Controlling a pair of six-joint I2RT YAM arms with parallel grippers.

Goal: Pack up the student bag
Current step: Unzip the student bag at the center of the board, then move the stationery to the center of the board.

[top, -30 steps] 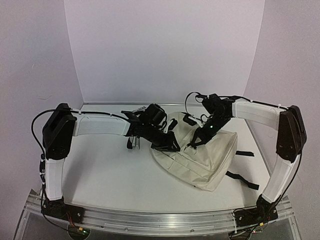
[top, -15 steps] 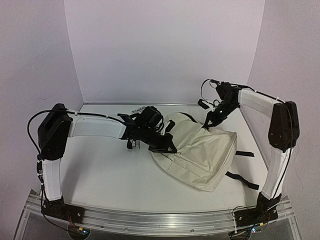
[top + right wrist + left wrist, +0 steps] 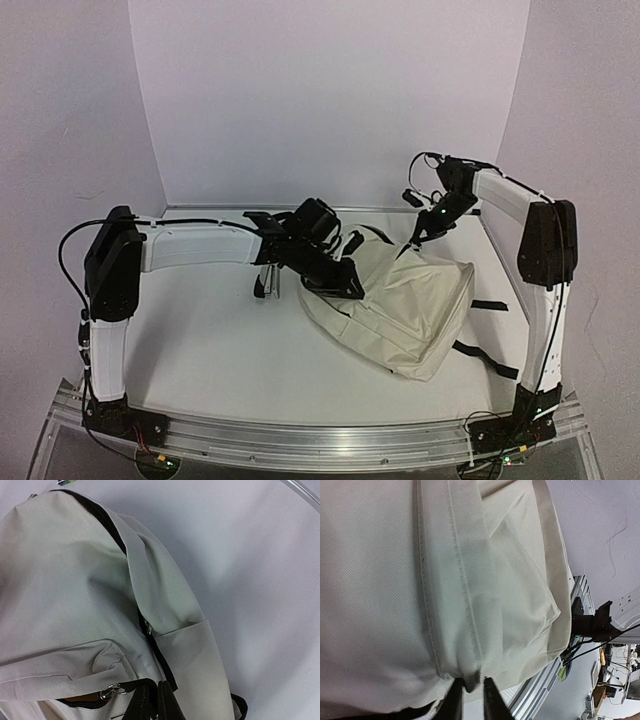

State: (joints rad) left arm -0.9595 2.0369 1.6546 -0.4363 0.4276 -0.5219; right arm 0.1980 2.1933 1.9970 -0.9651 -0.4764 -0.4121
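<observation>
Cream student bag (image 3: 400, 310) slumped on a smooth white bench (image 3: 200, 330), with pale lilac walls (image 3: 330, 100) behind.
Soft woven fabric; a black zipper (image 3: 100, 520) runs along the bag's far end and 2 black straps (image 3: 485, 360) stick out at its right side. The left gripper (image 3: 471, 702) is at the bag's left seam, nearly closed. The right gripper (image 3: 413, 243) is at the bag's far corner, closed beside the zipper.
</observation>
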